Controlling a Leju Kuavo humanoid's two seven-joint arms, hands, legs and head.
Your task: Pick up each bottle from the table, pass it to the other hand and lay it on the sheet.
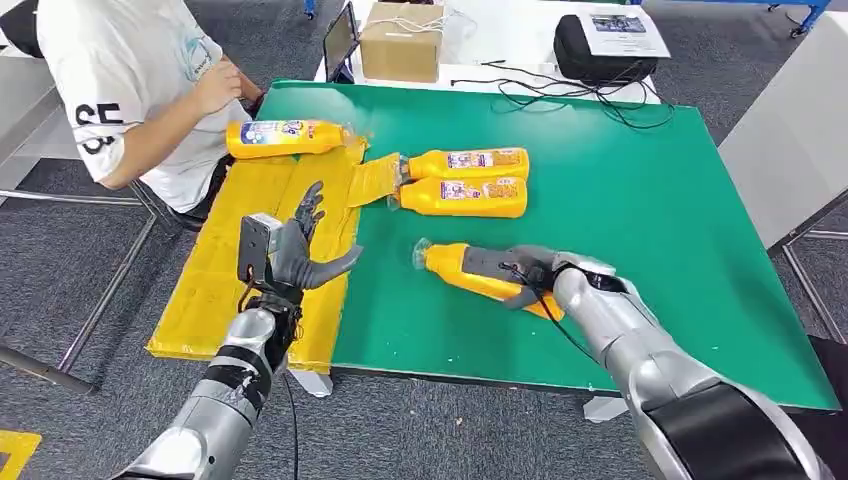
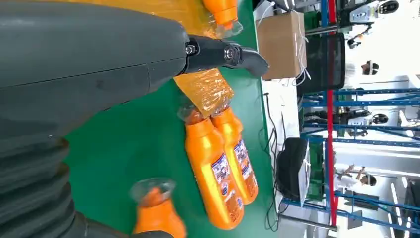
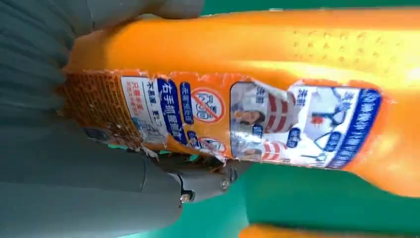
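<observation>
Several orange bottles with clear caps are in view. My right hand (image 1: 520,272) grips one bottle (image 1: 470,270) around its body near the table's front, cap pointing left; its label (image 3: 257,119) is close in the right wrist view. Two bottles (image 1: 465,182) lie side by side at the table's middle, also in the left wrist view (image 2: 220,168). Another bottle (image 1: 285,137) lies on the far end of the yellow sheet (image 1: 215,270). My left hand (image 1: 300,250) hovers over the sheet, open, fingers spread, holding nothing.
A person in a white shirt (image 1: 130,80) sits at the table's far left, a hand near the bottle on the sheet. The green table (image 1: 620,200) has bare room on the right. A cardboard box (image 1: 402,40), black bag (image 1: 600,50) and cables lie beyond.
</observation>
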